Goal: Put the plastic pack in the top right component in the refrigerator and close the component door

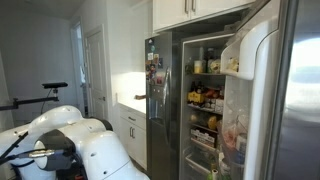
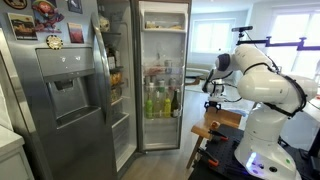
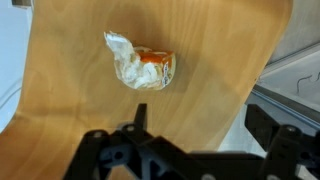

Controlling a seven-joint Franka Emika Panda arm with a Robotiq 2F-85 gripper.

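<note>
A crumpled clear plastic pack (image 3: 140,66) with something orange inside lies on a light wooden board (image 3: 80,100), seen in the wrist view. My gripper (image 3: 205,120) hangs above the board, below the pack in the picture, with both fingers wide apart and nothing between them. In an exterior view the gripper (image 2: 212,110) is held over a small wooden chair (image 2: 222,117) in front of the refrigerator (image 2: 160,75). The refrigerator's door stands open in both exterior views, with stocked shelves (image 1: 205,97) inside.
The open fridge door (image 1: 250,95) has filled door bins. A closed steel door with an ice dispenser (image 2: 65,95) is beside the opening. White cabinets and a counter (image 1: 130,105) stand next to the fridge. The board's edge borders a grey floor (image 3: 295,80).
</note>
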